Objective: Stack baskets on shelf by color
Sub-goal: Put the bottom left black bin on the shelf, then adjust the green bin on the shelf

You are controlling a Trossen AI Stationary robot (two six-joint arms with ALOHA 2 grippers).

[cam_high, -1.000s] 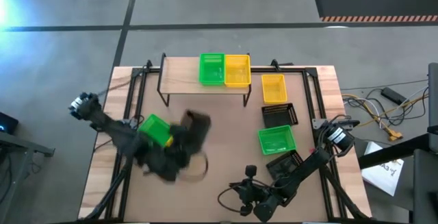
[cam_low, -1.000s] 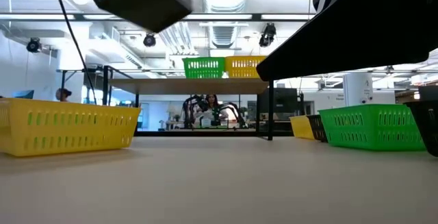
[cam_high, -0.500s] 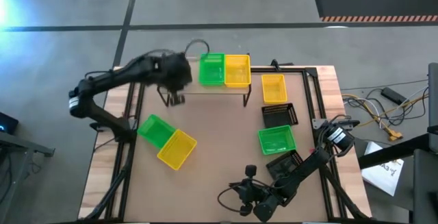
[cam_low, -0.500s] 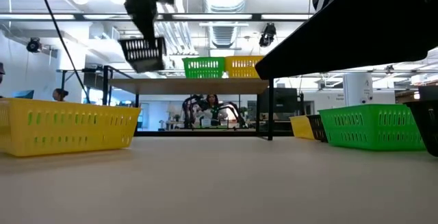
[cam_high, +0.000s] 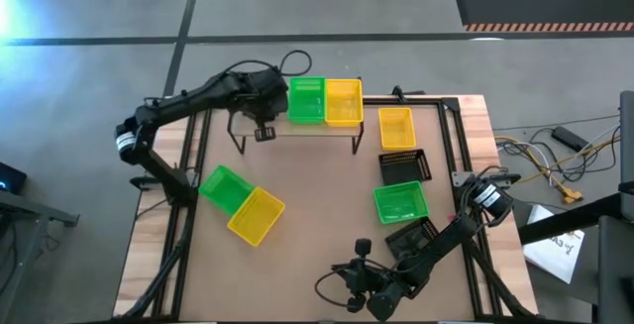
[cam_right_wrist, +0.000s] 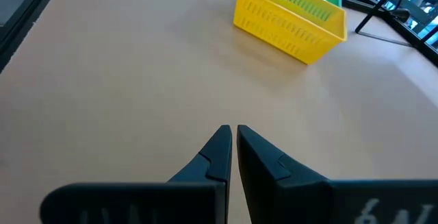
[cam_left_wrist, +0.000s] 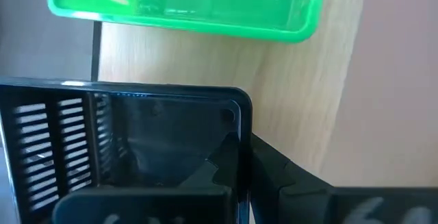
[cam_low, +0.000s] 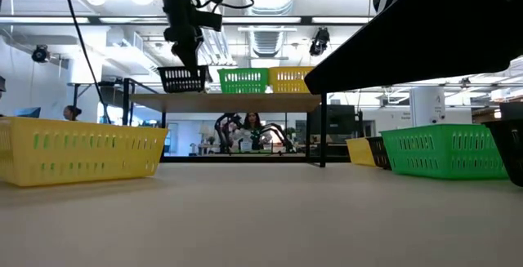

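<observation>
Black slotted basket (cam_left_wrist: 123, 148), held on shelf (cam_high: 297, 129)

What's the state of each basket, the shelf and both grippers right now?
Black basket: held by left gripper, at the shelf's left end.
Green basket on shelf: upright, beside yellow basket on shelf.
Shelf: standing, legs on the table.
Green and yellow pair: on the table, touching.
Right-side baskets: on the table, unstacked.
Right gripper: shut, empty.

Left gripper (cam_high: 263, 106) over shelf (cam_high: 260, 116) left end (beside green basket (cam_high: 306, 100)).
</observation>
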